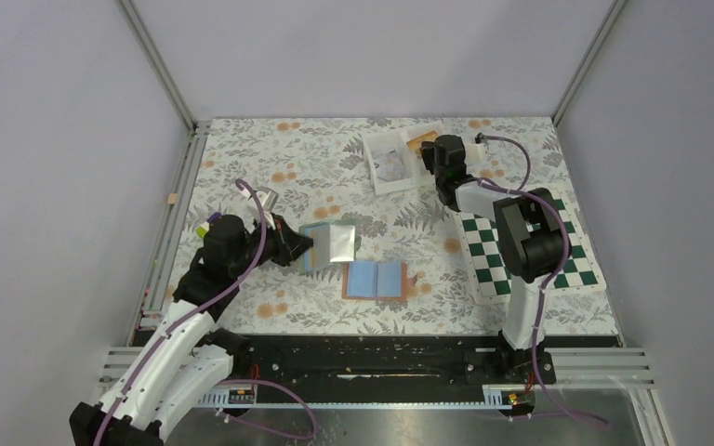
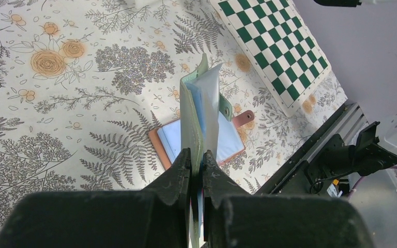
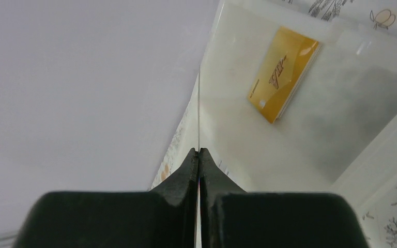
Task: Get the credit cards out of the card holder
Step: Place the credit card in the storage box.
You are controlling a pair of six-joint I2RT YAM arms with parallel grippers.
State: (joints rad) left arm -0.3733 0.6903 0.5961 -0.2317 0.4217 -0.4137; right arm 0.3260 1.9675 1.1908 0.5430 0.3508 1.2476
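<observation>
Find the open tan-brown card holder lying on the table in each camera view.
Top external: card holder lies open at mid-table, left of the chessboard mat.
Left wrist: mid-frame, partly hidden behind the green holder in the left gripper.
Right wrist: not in it.
Shared landmark: the chessboard mat, in the top external and left wrist views only.

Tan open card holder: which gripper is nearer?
Left. The left gripper is just left of the tan card holder; the right gripper is away over the white tray.

Lab enclosure: grey walls [image 1: 353, 56], aluminium frame rails [image 1: 155, 60]
</observation>
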